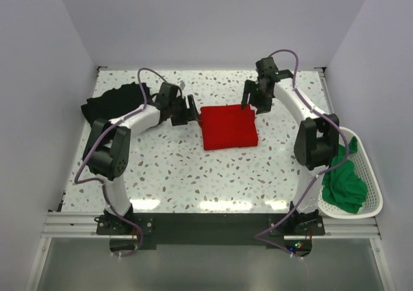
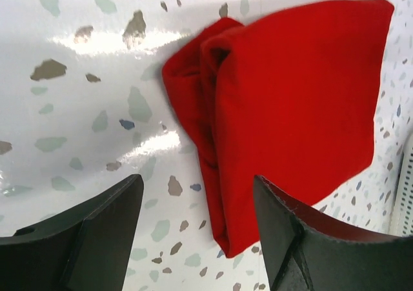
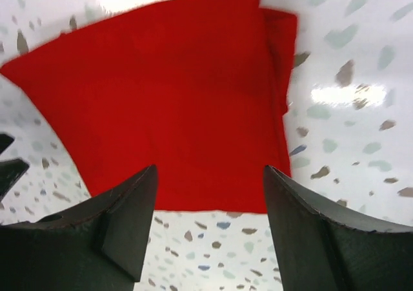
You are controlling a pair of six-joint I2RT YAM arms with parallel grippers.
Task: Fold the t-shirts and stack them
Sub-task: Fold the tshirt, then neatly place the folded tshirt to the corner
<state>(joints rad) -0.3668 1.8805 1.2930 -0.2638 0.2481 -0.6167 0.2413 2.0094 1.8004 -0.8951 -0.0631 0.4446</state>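
The red t-shirt (image 1: 228,127) lies folded into a rough square in the middle of the table. It fills much of the left wrist view (image 2: 297,104) and the right wrist view (image 3: 161,97). My left gripper (image 1: 191,112) is open and empty just off its left edge. My right gripper (image 1: 248,101) is open and empty just above its far right corner. The black t-shirt (image 1: 116,100) lies crumpled at the far left, partly behind the left arm. The green t-shirt (image 1: 345,182) is bunched in the white basket (image 1: 369,175) at the right.
The basket hangs over the table's right edge beside the right arm's base. White walls close in the table on the left, back and right.
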